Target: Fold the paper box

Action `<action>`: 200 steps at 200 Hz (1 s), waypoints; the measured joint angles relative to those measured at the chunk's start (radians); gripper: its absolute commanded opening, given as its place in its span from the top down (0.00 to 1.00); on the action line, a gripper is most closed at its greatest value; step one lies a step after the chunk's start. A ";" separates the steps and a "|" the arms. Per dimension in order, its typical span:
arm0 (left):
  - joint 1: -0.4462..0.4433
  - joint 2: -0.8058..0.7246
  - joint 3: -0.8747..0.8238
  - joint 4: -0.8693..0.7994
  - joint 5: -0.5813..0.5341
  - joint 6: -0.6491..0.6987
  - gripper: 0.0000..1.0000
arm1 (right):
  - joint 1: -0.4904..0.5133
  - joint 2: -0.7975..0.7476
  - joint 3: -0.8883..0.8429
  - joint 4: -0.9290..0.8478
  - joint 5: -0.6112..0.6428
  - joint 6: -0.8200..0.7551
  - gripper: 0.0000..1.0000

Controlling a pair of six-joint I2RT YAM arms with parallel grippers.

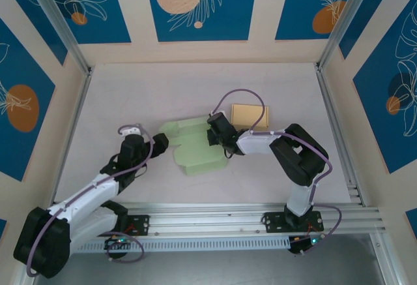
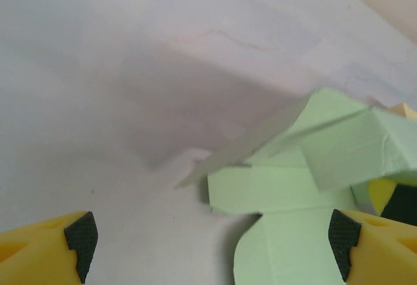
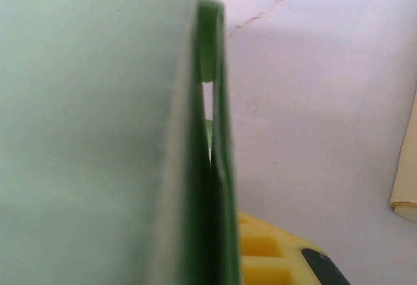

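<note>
The paper box lies near the middle of the table, a pale green cut-out that is partly folded, with several flaps still spread flat towards me. From the top camera I see most of its outline and both arms flanking it.

My right gripper sits on the box's right edge. Its wrist camera gives me what the overhead cannot: the green panel stands upright right in front of the lens, doubled over a second thin layer, with a yellow finger just beside the fold. The jaws are closed on that flap.

My left gripper is at the box's left edge. Its wrist view shows the jaws spread wide, a black pad low at each side of the frame, nothing clamped between them. From there the box shows raised flaps tilted off the table, which look flat from overhead.

Beyond the right gripper, a closed tan carton stands on the table, close behind the box; I cannot tell whether they touch. Its pale edge shows at the right of the right wrist view.
</note>
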 measured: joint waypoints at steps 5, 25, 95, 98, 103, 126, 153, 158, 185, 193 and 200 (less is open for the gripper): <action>-0.003 0.002 -0.008 0.006 0.013 -0.009 0.08 | 0.000 0.000 0.000 0.000 0.000 0.000 0.91; -0.034 0.036 -0.015 0.039 0.049 -0.044 0.07 | 0.000 0.000 0.000 0.000 0.000 0.003 0.91; -0.175 0.314 0.005 0.228 0.061 -0.103 0.01 | 0.000 0.000 0.000 0.000 0.000 0.003 0.91; -0.177 0.326 0.008 0.235 0.059 -0.103 0.01 | 0.000 0.000 0.000 0.000 0.000 0.004 0.91; -0.179 0.342 0.012 0.246 0.056 -0.105 0.00 | 0.000 0.000 0.000 0.000 0.000 0.005 0.91; -0.180 0.412 0.041 0.290 0.043 -0.103 0.00 | 0.000 0.000 0.000 0.000 0.000 0.007 0.91; -0.180 0.478 0.078 0.341 0.024 -0.085 0.00 | 0.000 0.000 0.000 0.000 0.000 0.011 0.91; -0.180 0.489 0.083 0.352 0.021 -0.080 0.00 | 0.000 0.000 0.000 0.000 0.000 0.011 0.91; -0.181 0.542 0.106 0.392 0.005 -0.066 0.00 | 0.000 0.000 0.000 0.000 0.000 0.011 0.91; -0.181 0.550 0.111 0.402 0.004 -0.060 0.00 | 0.000 0.000 0.000 0.000 0.000 0.011 0.91; -0.181 0.558 0.115 0.409 0.003 -0.055 0.00 | 0.000 0.000 0.000 0.000 0.000 0.011 0.91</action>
